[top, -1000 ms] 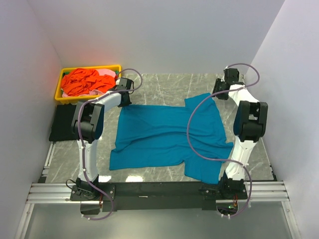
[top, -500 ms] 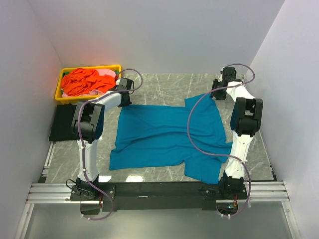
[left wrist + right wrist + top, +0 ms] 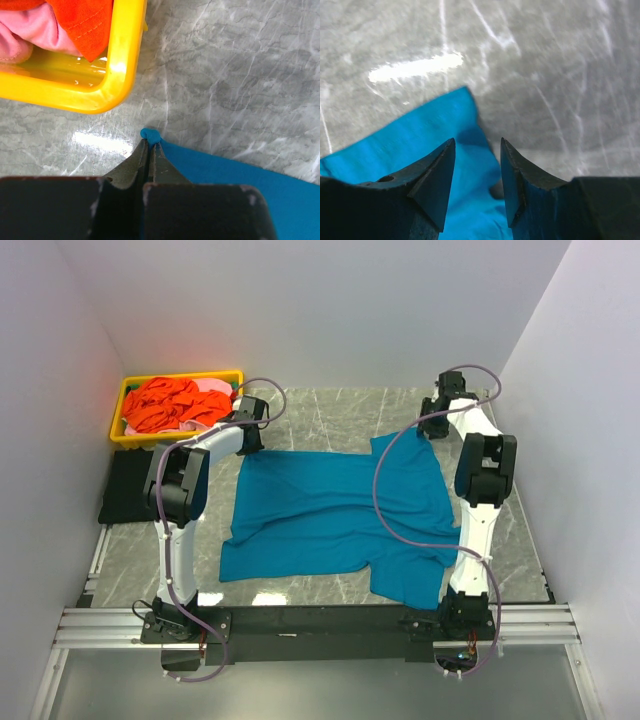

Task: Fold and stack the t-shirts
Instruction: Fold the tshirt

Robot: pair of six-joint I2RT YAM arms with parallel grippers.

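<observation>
Looking down from the top camera, I see the teal t-shirt (image 3: pixel 340 520) spread flat on the table (image 3: pixel 330 405). The left gripper (image 3: pixel 250 438) is at its far left corner and the right gripper (image 3: pixel 433 427) at its far right sleeve. The yellow tray (image 3: pixel 180 376) of orange-red shirts (image 3: pixel 170 402) sits off to the left. On the left wrist view, the jaws are pinched tight on the cloth's corner, near the tray's rim. On the right wrist view, the jaws stand partly apart over the sleeve tip, gripping nothing. I'd lower the right until both tips straddle the hem, close, then lift both corners evenly to fold
</observation>
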